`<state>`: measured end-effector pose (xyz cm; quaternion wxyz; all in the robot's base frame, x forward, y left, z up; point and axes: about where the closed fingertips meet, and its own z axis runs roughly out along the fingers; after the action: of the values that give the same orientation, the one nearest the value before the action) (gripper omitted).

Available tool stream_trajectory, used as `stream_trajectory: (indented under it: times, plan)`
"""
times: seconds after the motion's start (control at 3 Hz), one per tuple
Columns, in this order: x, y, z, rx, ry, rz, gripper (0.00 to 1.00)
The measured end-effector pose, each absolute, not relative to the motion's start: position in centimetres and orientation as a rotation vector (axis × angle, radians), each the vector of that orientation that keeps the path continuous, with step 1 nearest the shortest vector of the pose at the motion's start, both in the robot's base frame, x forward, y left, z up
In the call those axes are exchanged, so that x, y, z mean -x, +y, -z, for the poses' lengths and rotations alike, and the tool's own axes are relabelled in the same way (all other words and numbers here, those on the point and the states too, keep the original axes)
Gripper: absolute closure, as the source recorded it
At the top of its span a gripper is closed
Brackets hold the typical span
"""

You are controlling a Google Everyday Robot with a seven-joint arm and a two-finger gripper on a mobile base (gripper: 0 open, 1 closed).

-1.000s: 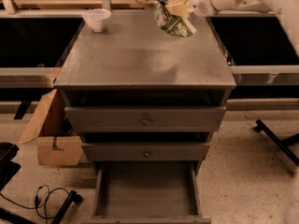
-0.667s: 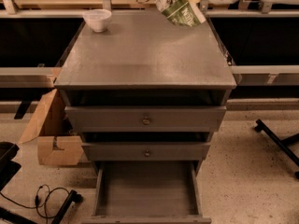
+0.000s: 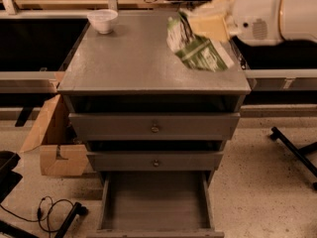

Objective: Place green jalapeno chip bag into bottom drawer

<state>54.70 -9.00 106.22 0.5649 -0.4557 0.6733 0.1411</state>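
The green jalapeno chip bag (image 3: 197, 47) hangs in the air above the right side of the grey cabinet top (image 3: 129, 63). My gripper (image 3: 190, 25) comes in from the upper right on a white arm and is shut on the bag's top edge. The bag tilts, white print showing. The bottom drawer (image 3: 156, 202) is pulled open at the cabinet's foot, its flat floor bare. The two upper drawers, with round knobs, are slightly ajar.
A small white bowl (image 3: 102, 21) stands at the back left of the cabinet top. A cardboard box (image 3: 54, 140) sits on the floor left of the cabinet. Cables (image 3: 52, 212) lie at lower left. A black chair leg (image 3: 297, 150) is at right.
The gripper with the bag has moved forward and slightly higher, toward the cabinet's front right. The arm now reaches further into view. The drawers have not moved.
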Motion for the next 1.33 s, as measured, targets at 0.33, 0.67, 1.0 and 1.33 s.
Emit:
stream_trajectory:
  times: [0.33, 0.67, 1.0, 1.33]
  plan:
    - [-52.4, -11.8, -97.4, 1.089, 1.808, -0.478, 1.0]
    - [-50.0, -12.5, -88.4, 1.068, 1.918, -0.657, 1.0]
    - [-50.0, -12.5, -88.4, 1.068, 1.917, -0.657, 1.0]
    - [-50.8, -10.9, -86.3, 1.037, 1.923, -0.695, 1.0]
